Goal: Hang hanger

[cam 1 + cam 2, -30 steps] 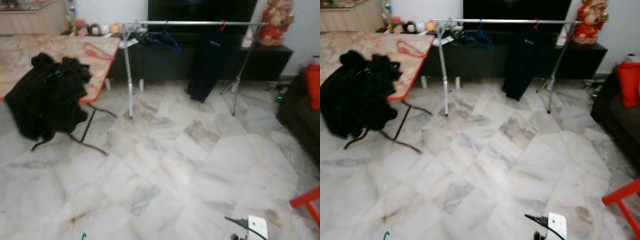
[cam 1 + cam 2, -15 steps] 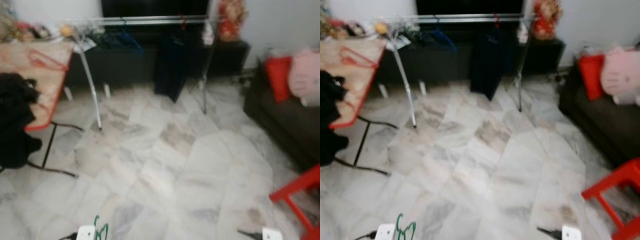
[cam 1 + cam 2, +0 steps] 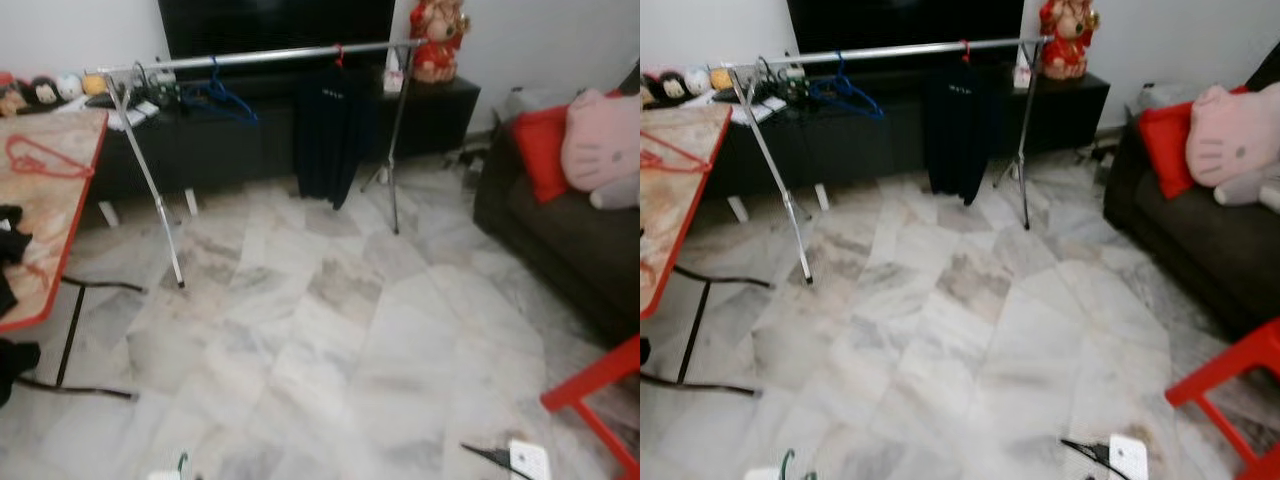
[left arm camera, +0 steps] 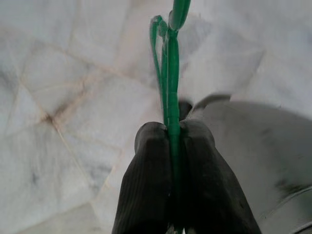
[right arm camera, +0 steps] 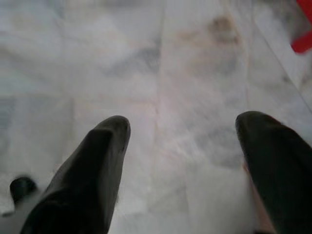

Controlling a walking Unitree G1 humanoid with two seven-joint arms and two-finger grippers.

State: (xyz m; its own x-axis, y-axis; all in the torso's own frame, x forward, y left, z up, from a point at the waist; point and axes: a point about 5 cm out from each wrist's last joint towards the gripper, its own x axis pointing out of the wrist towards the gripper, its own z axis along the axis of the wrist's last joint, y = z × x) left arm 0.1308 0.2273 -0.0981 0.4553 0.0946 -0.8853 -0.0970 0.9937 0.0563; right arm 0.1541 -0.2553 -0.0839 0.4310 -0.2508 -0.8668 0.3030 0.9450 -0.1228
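Two end effectors: our left end effector (image 4: 171, 134) pinches the green hanger (image 4: 168, 73); our right end effector (image 5: 183, 131) gapes over marble floor (image 5: 161, 73)

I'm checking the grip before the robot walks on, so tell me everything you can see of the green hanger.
The green hanger looks like thin, glossy plastic or coated wire, seen edge-on, so its full shape is hidden. The left end effector is shut on it, one black finger on each side. It juts out past the fingertips, held above the pale marble floor, touching nothing else visible.
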